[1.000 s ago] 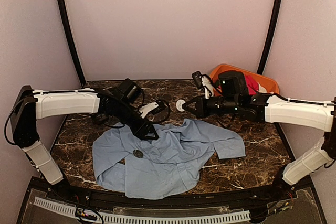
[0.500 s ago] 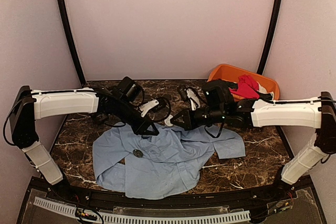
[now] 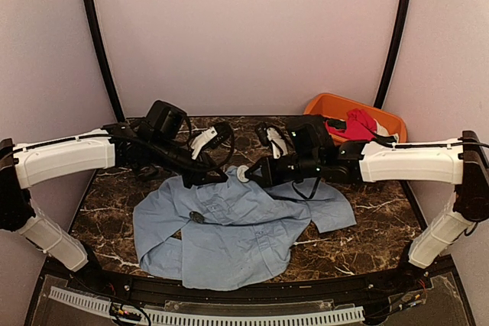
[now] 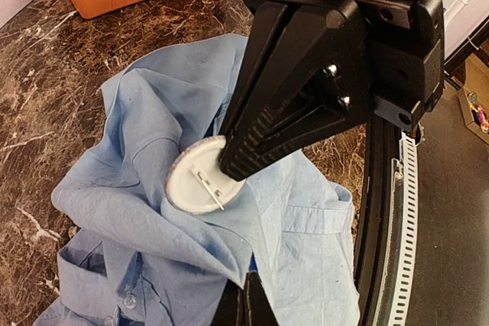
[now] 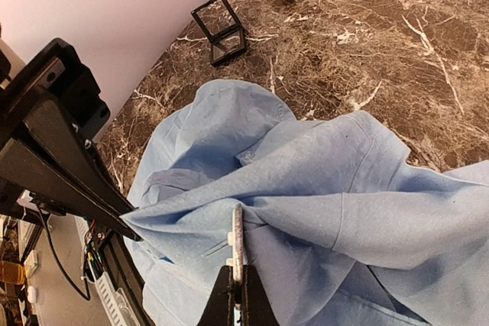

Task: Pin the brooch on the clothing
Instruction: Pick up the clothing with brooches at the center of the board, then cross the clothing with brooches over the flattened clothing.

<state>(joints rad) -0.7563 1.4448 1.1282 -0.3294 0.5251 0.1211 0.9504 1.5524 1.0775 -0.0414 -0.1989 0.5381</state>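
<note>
Over the middle of the worktop [image 4: 46,74], your right pincer [image 4: 231,164] is clamped on the rim of the light, stiff-looking brooch [image 4: 186,188], held at a fold of the thin, limp shirt [image 4: 306,219] that your left pincer [image 4: 246,305] pinches up, so grip cloth close beside the pin [image 4: 208,189]

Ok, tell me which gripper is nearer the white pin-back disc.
Right. The right gripper clamps the white disc; the left gripper pinches the shirt just beside it.
</note>
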